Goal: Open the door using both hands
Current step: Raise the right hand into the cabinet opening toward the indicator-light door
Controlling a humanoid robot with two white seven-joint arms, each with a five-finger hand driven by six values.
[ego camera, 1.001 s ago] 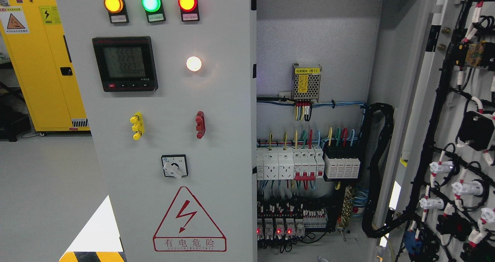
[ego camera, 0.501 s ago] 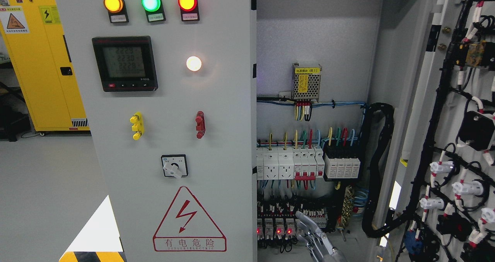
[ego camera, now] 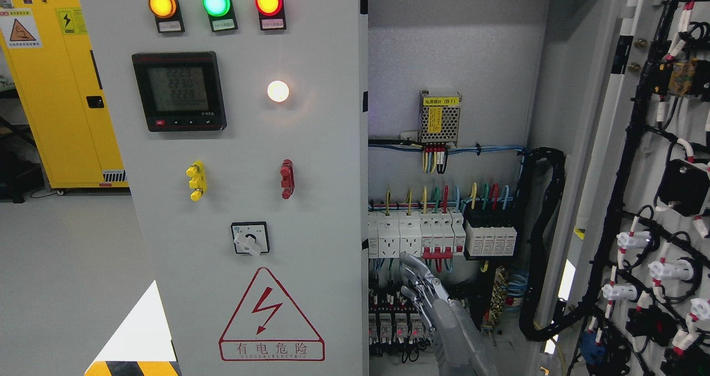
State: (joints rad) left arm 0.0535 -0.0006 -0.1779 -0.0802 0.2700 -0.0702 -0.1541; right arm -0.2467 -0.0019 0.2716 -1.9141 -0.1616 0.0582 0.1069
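While the right door already hangs wide at the picture's right, the left door looks shut — half the job remains. One hand rises at bottom centre inside the cabinet, fingers extended, holding nothing; which arm, I cannot tell.

A grey floor carries the yellow cabinet and grey electrical cabinet.

The tall grey metal left door with lamps, a meter and a red warning triangle stands shut. The grey right door, its inner side covered with black wiring, stands swung open.
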